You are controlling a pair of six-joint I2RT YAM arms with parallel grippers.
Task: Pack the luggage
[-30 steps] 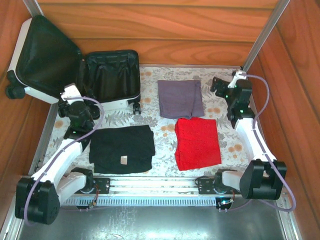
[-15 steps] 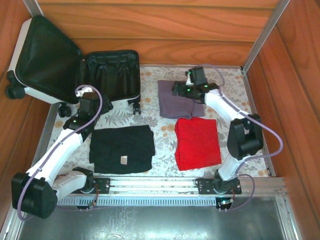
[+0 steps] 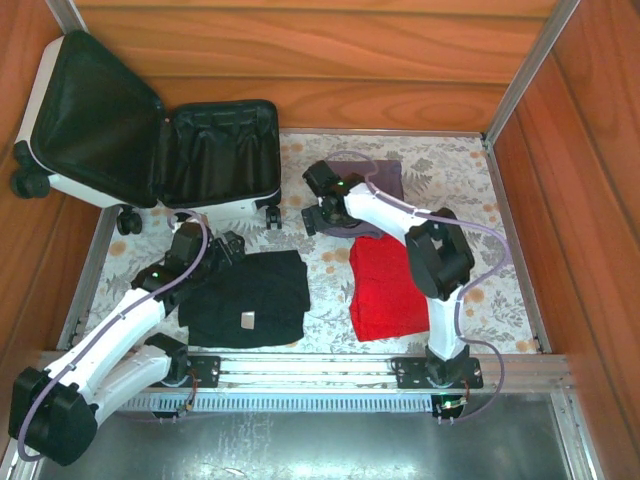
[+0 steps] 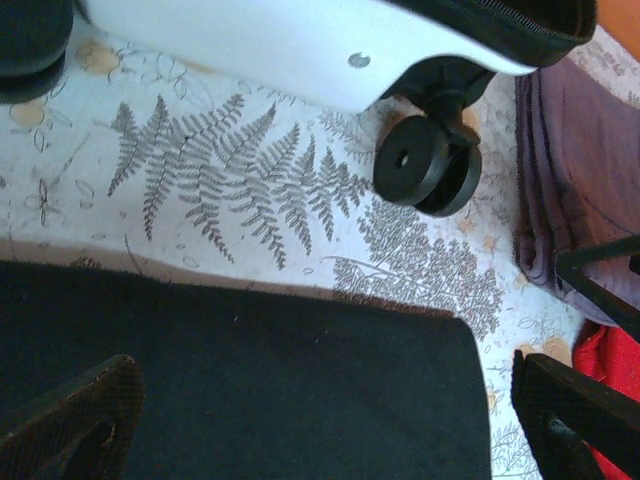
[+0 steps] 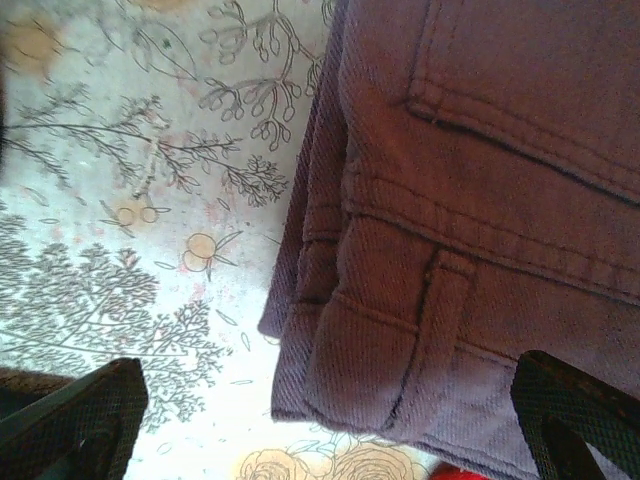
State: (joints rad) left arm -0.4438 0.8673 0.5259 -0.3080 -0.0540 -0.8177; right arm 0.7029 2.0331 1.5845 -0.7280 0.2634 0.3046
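**Overhead, both pincers stand wide above folded clothes**

The small white hard-shell suitcase with black fabric lining (image 3: pixel 215 150) lies open at the far left corner of the desk (image 3: pixel 460 170), which is covered by a cloth printed with ferns and flowers. Its lid half leans up against the wooden wall and its base half rests flat, black wheels toward the arms. In the left wrist view, the white shell (image 4: pixel 300 40) and one black wheel (image 4: pixel 425 165) sit just beyond the far edge of a folded black garment (image 4: pixel 250 390).

The left pincer (image 3: pixel 225 248) is above that garment's far edge, jaws spread apart and holding nothing (image 4: pixel 320 430). One finger (image 4: pixel 70 420) is over the black cloth and the other is near its right corner.

The right pincer (image 3: pixel 322 215) reaches across to the near left corner of a folded purple-grey trouser-like garment (image 3: pixel 375 180). Its jaws are also apart and empty (image 5: pixel 325 425), straddling the stitched corner (image 5: pixel 480 200). Whether either pincer touches the cloth cannot be told.

A folded red garment (image 3: pixel 385 290) lies just in front of the purple one, to the right of the black one (image 3: pixel 250 295).
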